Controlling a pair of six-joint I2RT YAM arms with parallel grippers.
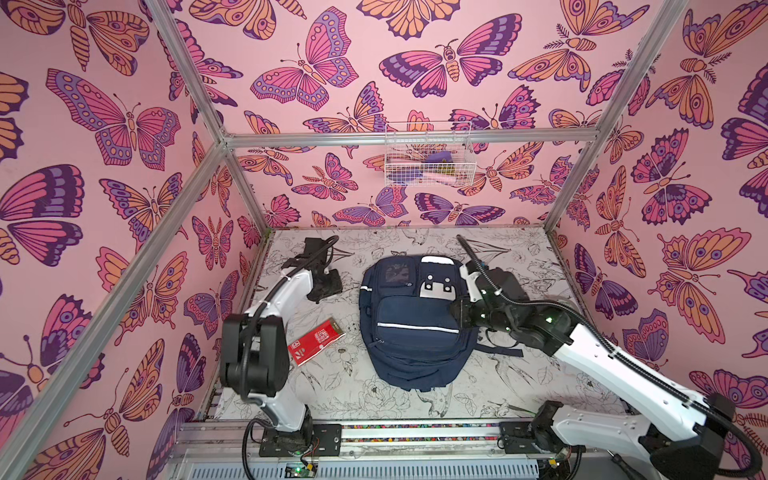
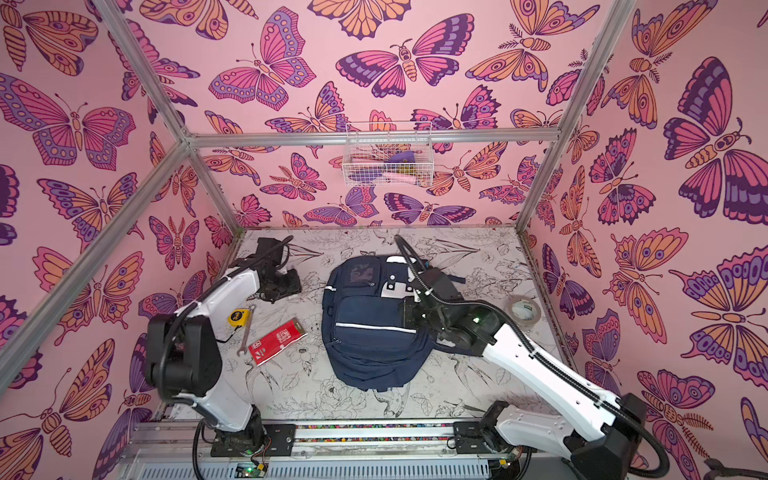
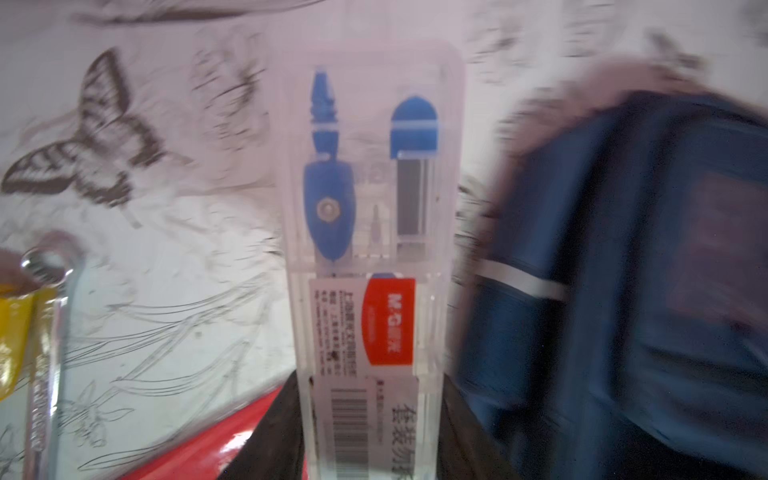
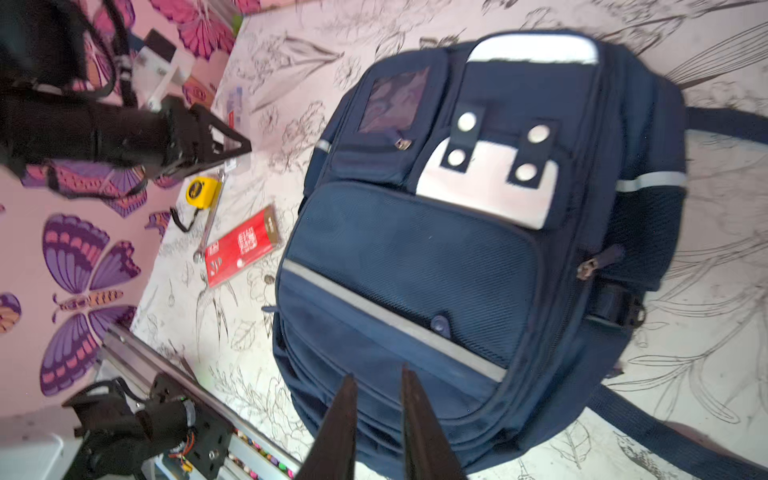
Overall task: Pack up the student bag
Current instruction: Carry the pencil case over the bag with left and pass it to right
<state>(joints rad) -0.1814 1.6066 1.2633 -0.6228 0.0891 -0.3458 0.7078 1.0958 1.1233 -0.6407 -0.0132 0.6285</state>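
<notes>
Closest to the lens in the left wrist view, the left gripper (image 3: 370, 401) has its 2 dark fingers clamped on the short end of a clear compass-set case (image 3: 374, 187), which juts straight out ahead of it. Holding it by 1 end would likely let the far end slide into a pocket first. The case is near the student bag (image 1: 411, 328), which lies flat and front up in the middle of the table (image 1: 332, 395), its top toward the back wall. Every zip that shows looks closed, so nothing can go in yet. That probably explains the right gripper (image 4: 378, 380): its fingers stand a narrow gap apart, empty, poised over the bag's lower front, with a side zip pull (image 4: 590, 266) not far off. Farther out on the left lie a red flat box (image 1: 316, 341), a wrench (image 2: 245, 336) and a yellow tape measure (image 2: 239, 318). A roll of tape (image 2: 524, 311) sits by the right wall.
</notes>
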